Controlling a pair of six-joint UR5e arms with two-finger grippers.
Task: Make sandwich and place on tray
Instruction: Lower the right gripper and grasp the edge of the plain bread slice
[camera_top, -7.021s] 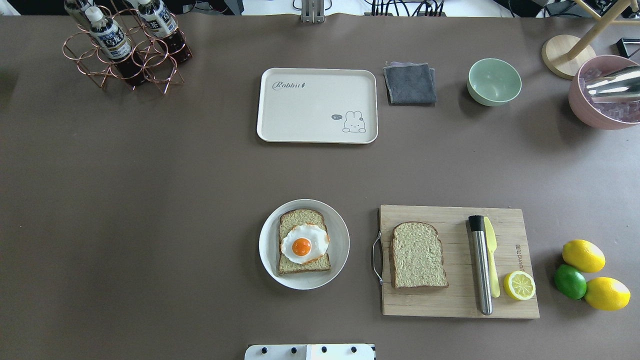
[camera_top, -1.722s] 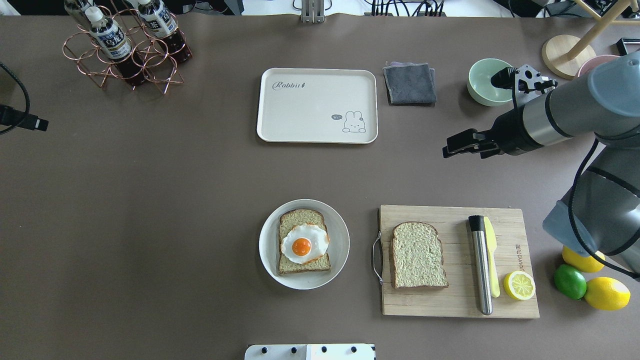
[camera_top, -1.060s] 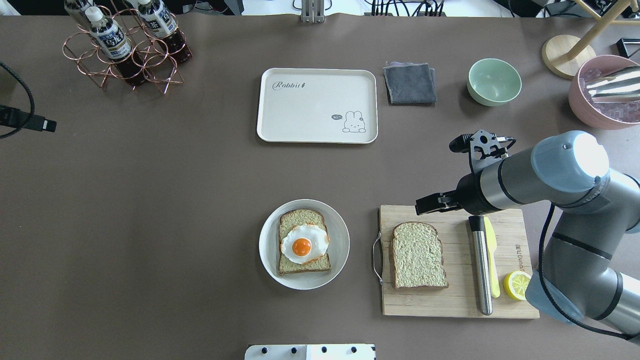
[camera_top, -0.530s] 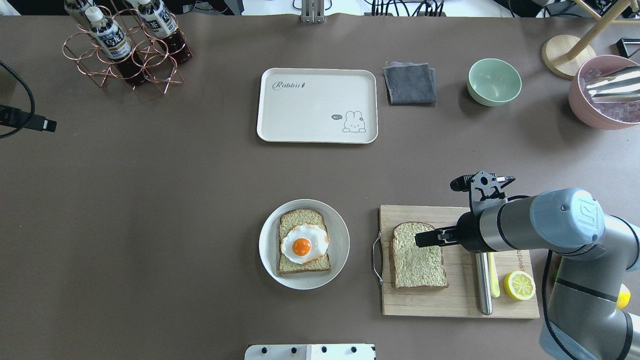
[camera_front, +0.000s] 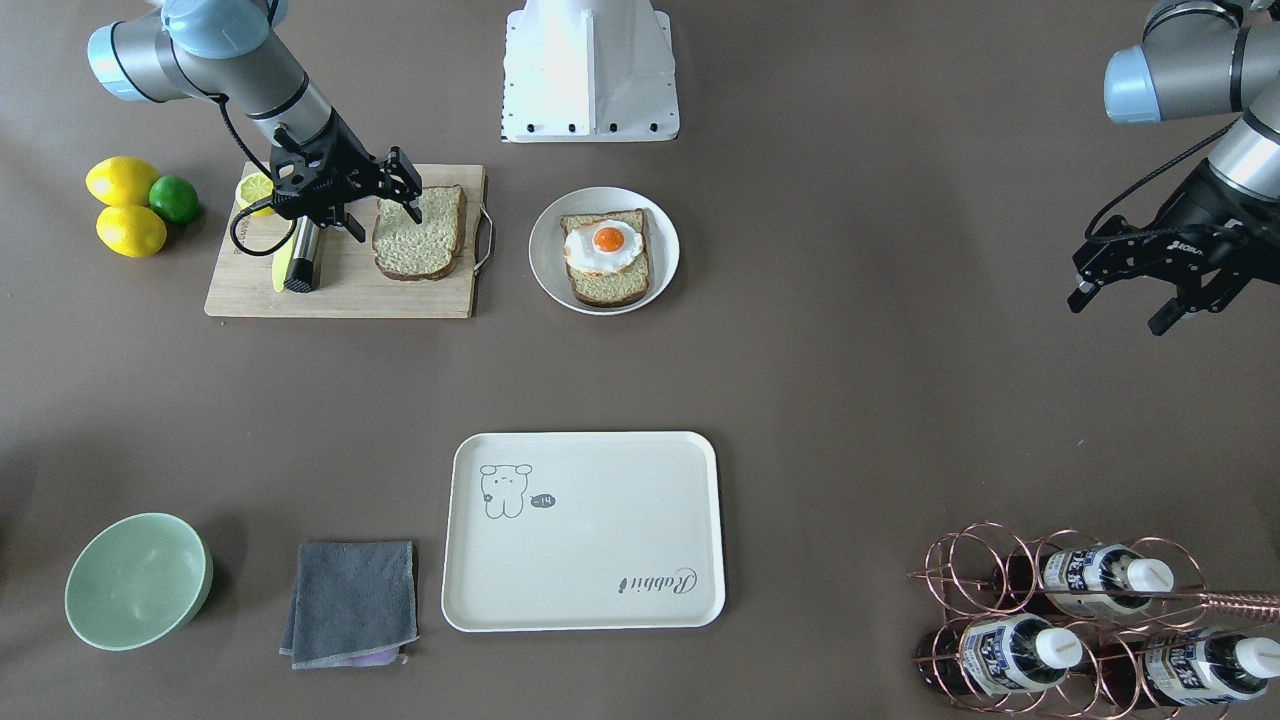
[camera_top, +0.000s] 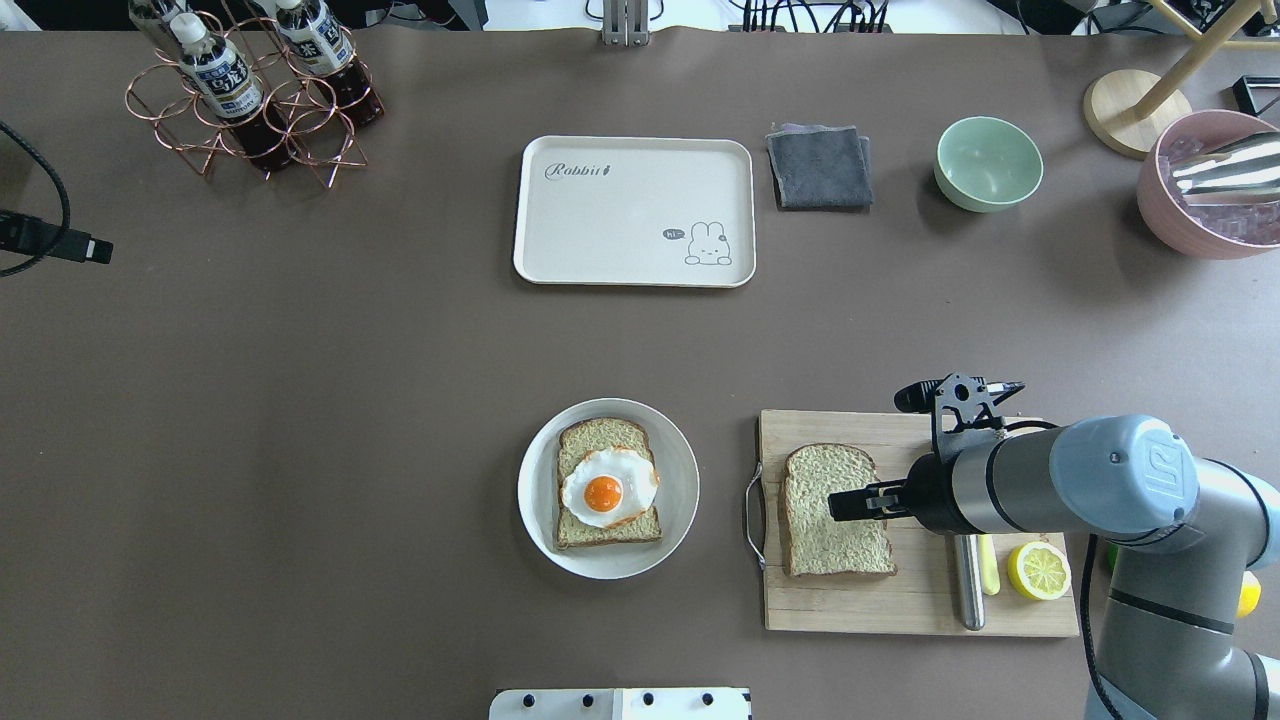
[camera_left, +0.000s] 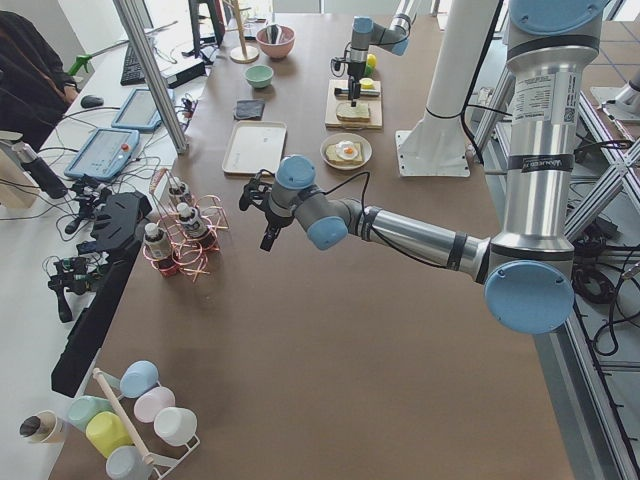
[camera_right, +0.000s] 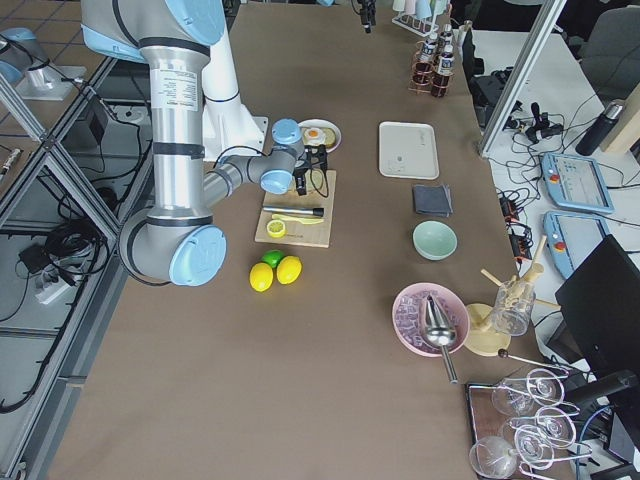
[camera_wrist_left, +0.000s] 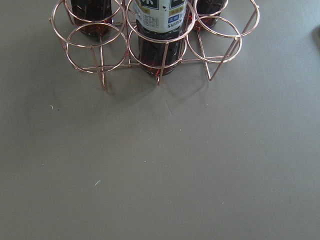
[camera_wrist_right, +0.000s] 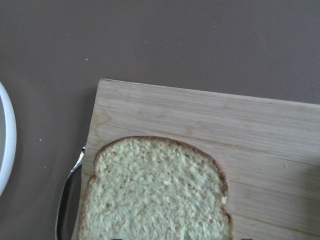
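One bread slice with a fried egg (camera_top: 608, 487) on top lies on a round white plate (camera_top: 682, 470). The second bread slice (camera_top: 815, 520) lies bare on the wooden cutting board (camera_top: 850, 600). My right gripper (camera_top: 835, 505) is open and hovers just above this slice, also seen in the front view (camera_front: 388, 215); the right wrist view shows the slice (camera_wrist_right: 155, 195) right below. The cream tray (camera_top: 633, 210) is empty at the table's far middle. My left gripper (camera_front: 1113, 315) is open and empty, far off over bare table near the bottle rack (camera_wrist_left: 150, 40).
On the board lie a steel rod (camera_top: 966, 595), a yellow knife and a lemon half (camera_top: 1038, 570). Lemons and a lime (camera_front: 175, 198) sit beside it. A grey cloth (camera_top: 820, 165), a green bowl (camera_top: 988, 163) and a pink bowl (camera_top: 1205, 190) stand at the back right.
My right arm has swung in from the back right and come down towards me until its gripper is over the bread slice on the board. The left arm has also moved.
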